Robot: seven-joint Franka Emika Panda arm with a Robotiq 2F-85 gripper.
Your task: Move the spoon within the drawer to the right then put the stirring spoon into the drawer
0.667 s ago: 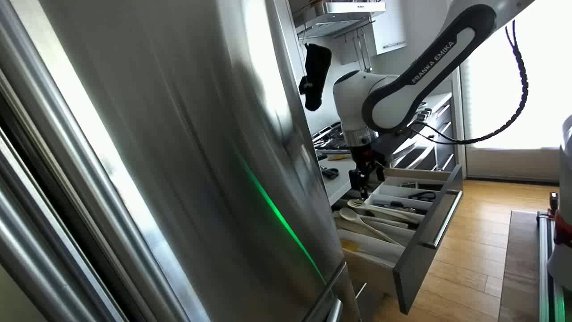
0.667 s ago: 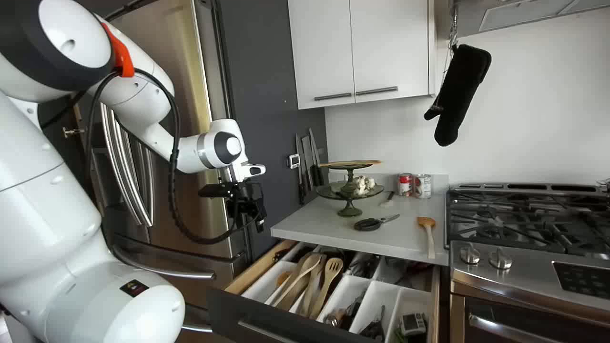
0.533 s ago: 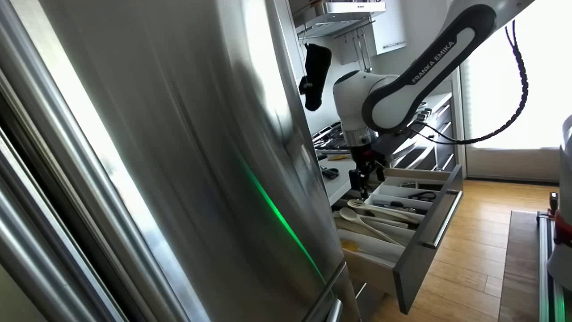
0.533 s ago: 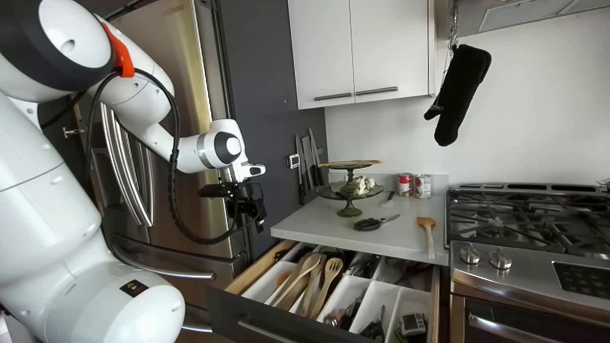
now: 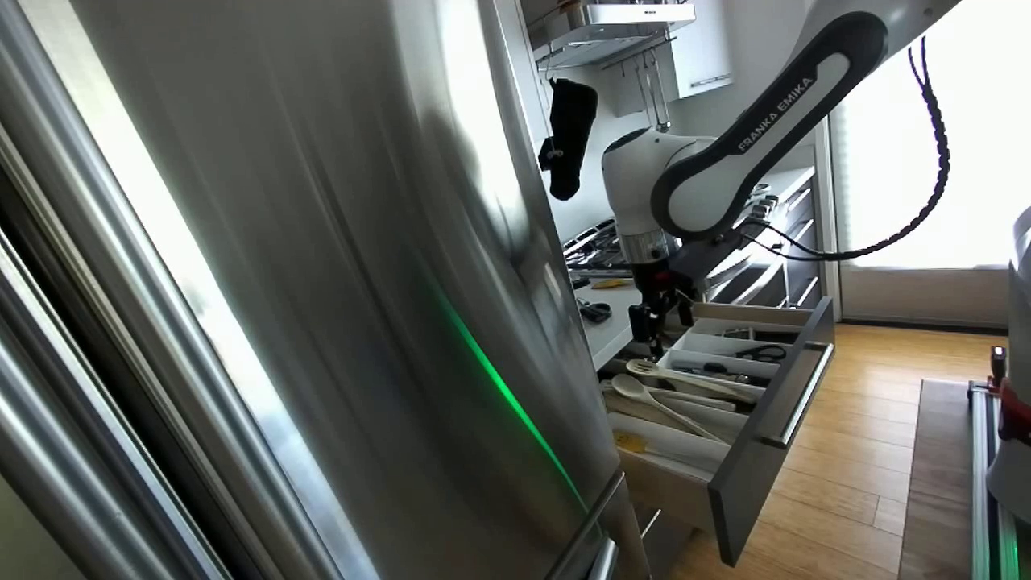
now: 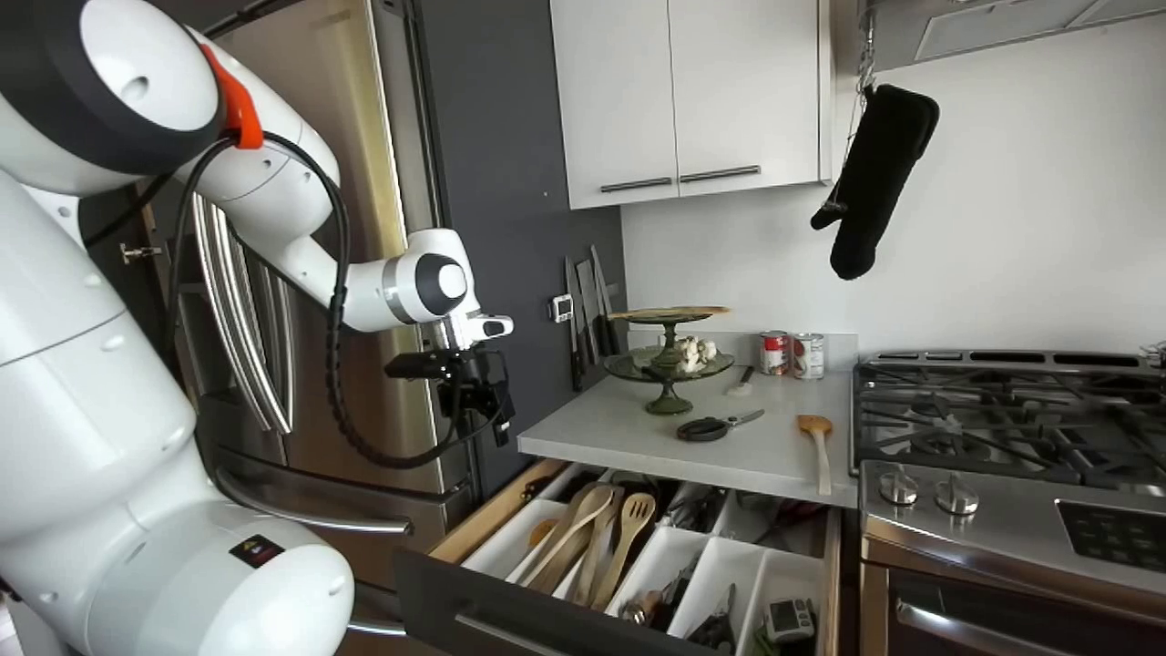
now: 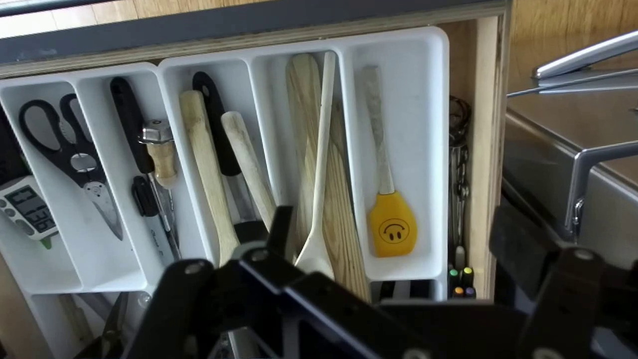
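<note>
The drawer [image 6: 537, 606] is open, with a dark front panel and white compartments; its panel also shows in an exterior view [image 5: 773, 451]. A pale wooden spoon [image 6: 594, 501] lies bowl-to-the-back on flat wooden tools, also in the wrist view [image 7: 323, 189]. A slotted wooden spoon [image 6: 635, 515] lies beside it. A wooden utensil with an orange-brown head [image 6: 815, 425] lies on the counter; I cannot tell whether it is the stirring spoon. My gripper [image 6: 501, 433] hangs above the drawer; its fingers are wide apart and empty in the wrist view [image 7: 398, 233].
The counter [image 6: 619, 437] overhangs the drawer's back. It holds scissors [image 6: 715, 426], a green tiered stand [image 6: 669, 401] with a wooden item on top, and cans [image 6: 774, 353]. The stove [image 6: 1002, 428] stands at the right. A steel fridge [image 5: 362, 282] stands close by. A yellow spatula [image 7: 393, 224] fills one compartment.
My arm and gripper have shifted very slightly toward the counter, to the right in an exterior view. The drawer and the utensils have not moved.
</note>
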